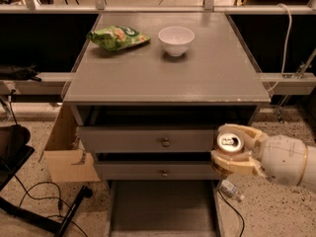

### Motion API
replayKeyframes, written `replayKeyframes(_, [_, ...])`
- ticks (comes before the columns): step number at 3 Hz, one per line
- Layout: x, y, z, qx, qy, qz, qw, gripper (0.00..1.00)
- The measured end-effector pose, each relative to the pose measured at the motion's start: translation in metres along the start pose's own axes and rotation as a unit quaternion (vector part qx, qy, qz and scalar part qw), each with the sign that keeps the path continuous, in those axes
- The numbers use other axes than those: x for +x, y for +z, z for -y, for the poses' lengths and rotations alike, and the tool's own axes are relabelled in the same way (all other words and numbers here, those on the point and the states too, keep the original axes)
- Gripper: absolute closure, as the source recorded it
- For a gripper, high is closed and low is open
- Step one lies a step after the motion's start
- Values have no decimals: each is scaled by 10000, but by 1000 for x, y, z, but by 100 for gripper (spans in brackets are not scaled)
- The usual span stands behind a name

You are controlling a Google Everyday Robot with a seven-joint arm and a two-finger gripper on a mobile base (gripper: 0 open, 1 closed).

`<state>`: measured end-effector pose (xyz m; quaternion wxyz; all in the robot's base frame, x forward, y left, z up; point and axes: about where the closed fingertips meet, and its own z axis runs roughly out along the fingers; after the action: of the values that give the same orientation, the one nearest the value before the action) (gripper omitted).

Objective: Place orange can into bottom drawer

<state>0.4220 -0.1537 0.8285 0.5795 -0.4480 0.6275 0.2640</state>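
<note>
My gripper is shut on the orange can, whose silver pull-tab top faces the camera. It holds the can in the air in front of the cabinet's right side, level with the two upper drawers. The bottom drawer is pulled open below and to the left of the can, showing a flat grey floor with nothing seen in it. The can's body is mostly hidden by the cream fingers.
On the cabinet top stand a white bowl and a green chip bag. The two upper drawers with small knobs are slightly open. A cardboard box stands left; cables and a plastic bottle lie on the floor.
</note>
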Motion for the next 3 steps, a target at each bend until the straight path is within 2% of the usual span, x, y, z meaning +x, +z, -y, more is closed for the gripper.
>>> replayKeyframes(1, [90, -1, -11, 181, 414, 40, 9990, 100])
replayKeyframes(2, [90, -1, -11, 181, 415, 40, 9990, 100])
replayKeyframes(3, [145, 28, -8, 42, 548, 45, 9985, 100])
